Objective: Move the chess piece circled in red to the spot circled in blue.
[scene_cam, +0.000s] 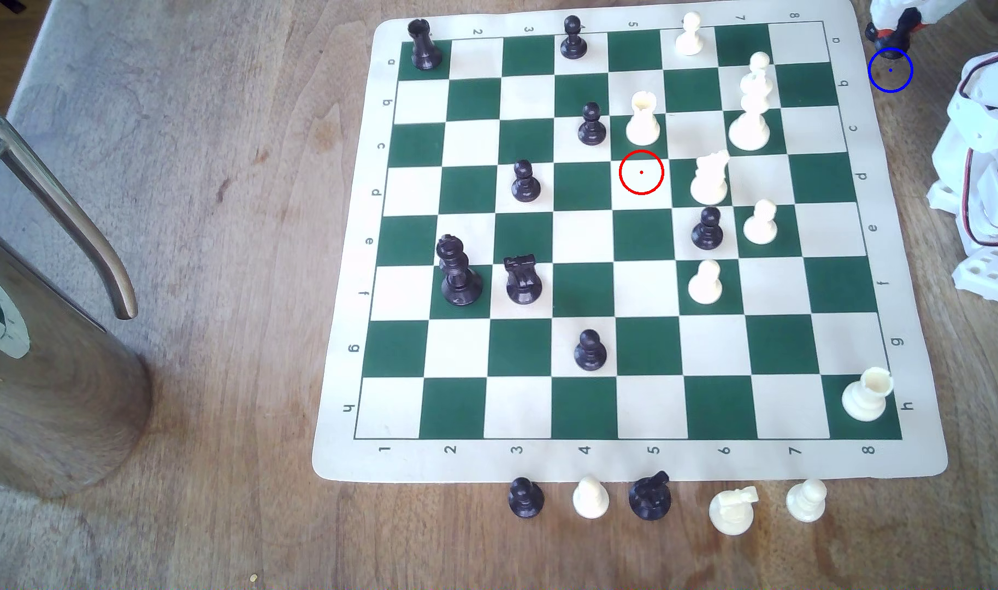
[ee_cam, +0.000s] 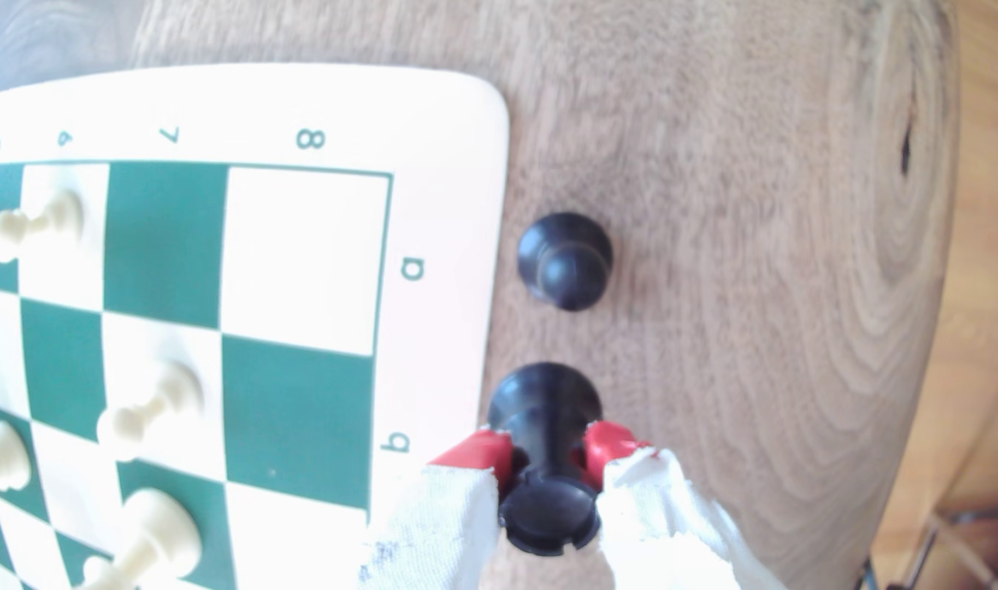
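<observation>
1. My gripper [ee_cam: 547, 454] is clamped on the black rook [ee_cam: 547, 448], red pads pressing its waist from both sides, with the notched top toward my wrist and the round base pointing down at the bare wood.
2. I judge this the carry-and-place step: the red ring [scene_cam: 641, 172] lies over a vacant white square, so the rook is already off the board and beside its corner.
3. In the exterior view the rook [scene_cam: 889, 37] is a dark shape under my arm, just beyond the blue ring [scene_cam: 890, 70], near the mat's top corner on that view's right.
4. The next move, as I read it, calls for a short shift to bring the base over the ring's centre dot, a straight lowering until the base sits flat, then letting go without tipping it.
5. A black pawn [ee_cam: 564, 261] stands on the wood close to the rook, so I should keep clear of it.
6. The wrist view gives me the grip and the pawn clearly; the exterior view adds both drawn rings and the whole chess mat [scene_cam: 911, 397].
7. Whether the base is touching the table, I cannot tell.
</observation>
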